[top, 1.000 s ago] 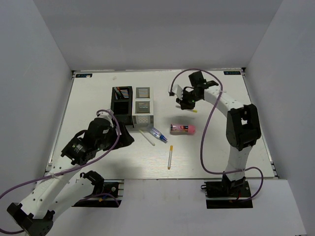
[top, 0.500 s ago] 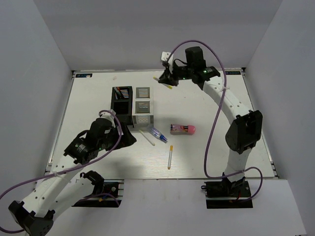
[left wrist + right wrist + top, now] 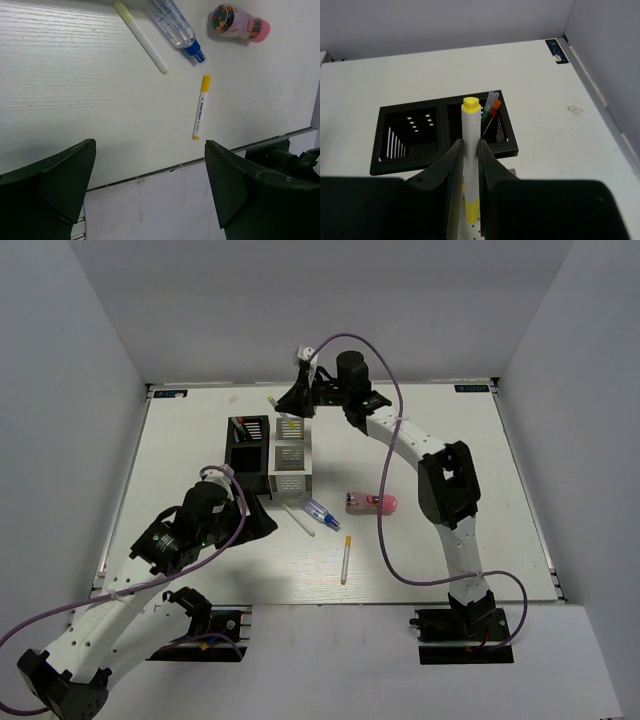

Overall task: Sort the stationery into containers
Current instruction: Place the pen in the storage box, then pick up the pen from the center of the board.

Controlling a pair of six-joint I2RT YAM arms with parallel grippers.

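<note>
Some pens (image 3: 491,107) stand in the black box (image 3: 420,106), the right claw (image 3: 470,145) pinches a yellow-tipped pen (image 3: 470,125) near the 12 o'clock end of the white box (image 3: 290,450), and two white pens (image 3: 345,560), a blue-capped clear bottle (image 3: 321,514) and a pink tube (image 3: 371,502) lie loose at 5 o'clock from it, by the wide-open left claw (image 3: 150,165).

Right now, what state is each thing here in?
right gripper: shut on the yellow-tipped pen.
left gripper: open, empty.
black organizer: upright, pens in one compartment.
white organizer: upright, beside the black one.
pink cylinder: on its side.
blue-capped clear bottle: lying flat.
yellow-capped pen: lying flat.
pale-tipped pen: lying flat.
</note>
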